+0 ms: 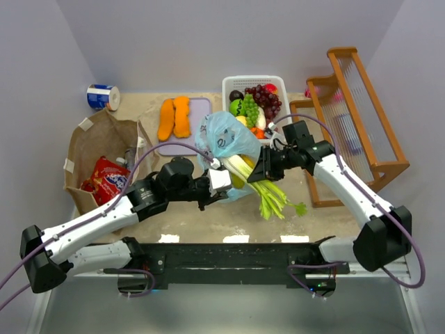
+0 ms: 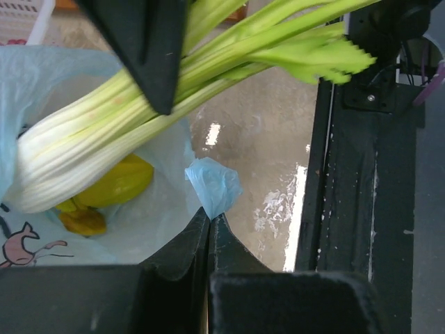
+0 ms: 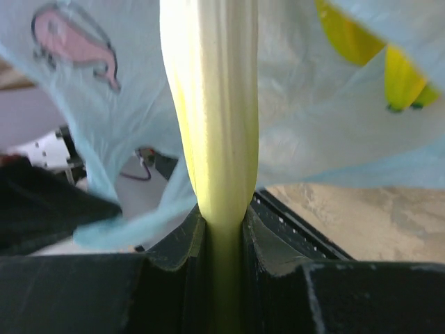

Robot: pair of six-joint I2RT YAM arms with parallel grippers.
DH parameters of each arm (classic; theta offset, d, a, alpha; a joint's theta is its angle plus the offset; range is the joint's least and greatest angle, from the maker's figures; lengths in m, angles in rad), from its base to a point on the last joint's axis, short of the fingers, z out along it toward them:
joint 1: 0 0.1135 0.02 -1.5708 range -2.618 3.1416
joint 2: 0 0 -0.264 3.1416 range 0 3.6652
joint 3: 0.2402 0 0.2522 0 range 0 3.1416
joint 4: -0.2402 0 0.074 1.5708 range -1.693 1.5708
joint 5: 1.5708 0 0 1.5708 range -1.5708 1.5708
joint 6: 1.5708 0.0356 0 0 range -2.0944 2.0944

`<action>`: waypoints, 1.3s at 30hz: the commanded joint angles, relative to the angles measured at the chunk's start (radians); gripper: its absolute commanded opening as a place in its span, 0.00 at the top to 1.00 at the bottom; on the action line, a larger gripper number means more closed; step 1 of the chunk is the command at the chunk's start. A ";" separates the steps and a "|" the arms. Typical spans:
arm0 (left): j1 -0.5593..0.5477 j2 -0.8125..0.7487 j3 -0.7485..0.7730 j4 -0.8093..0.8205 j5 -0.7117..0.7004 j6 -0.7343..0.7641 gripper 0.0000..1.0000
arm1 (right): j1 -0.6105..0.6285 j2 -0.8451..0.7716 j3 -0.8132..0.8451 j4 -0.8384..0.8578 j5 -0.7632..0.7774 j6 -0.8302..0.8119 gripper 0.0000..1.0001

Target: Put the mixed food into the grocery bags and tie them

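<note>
Right pincer [image 3: 222,226] clamped on celery [image 3: 212,104] stalk; left pincer [image 2: 209,221] pinching blue bag [image 2: 212,184] rim, fingers pressed together.

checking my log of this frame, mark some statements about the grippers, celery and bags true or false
1. The right gripper is shut on the celery. True.
2. The left gripper is open and empty. False: it pinches the edge of the blue bag.
3. The brown paper bag is empty. False: a red packet lies inside.
4. Purple grapes sit in the white basket. True.
</note>
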 commanded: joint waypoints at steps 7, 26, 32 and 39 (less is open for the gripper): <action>-0.071 0.029 0.050 -0.022 0.127 0.029 1.00 | 0.003 0.107 0.069 0.532 0.220 0.451 1.00; -0.098 0.060 0.103 0.133 0.163 -0.043 1.00 | 0.308 0.250 -0.093 0.926 0.979 0.695 1.00; -0.090 -0.022 0.083 0.182 0.160 -0.053 1.00 | 0.365 0.386 -0.115 0.941 1.053 0.712 1.00; -0.052 -0.070 0.049 0.138 0.045 -0.016 1.00 | 0.365 0.367 -0.103 0.967 0.989 0.566 0.72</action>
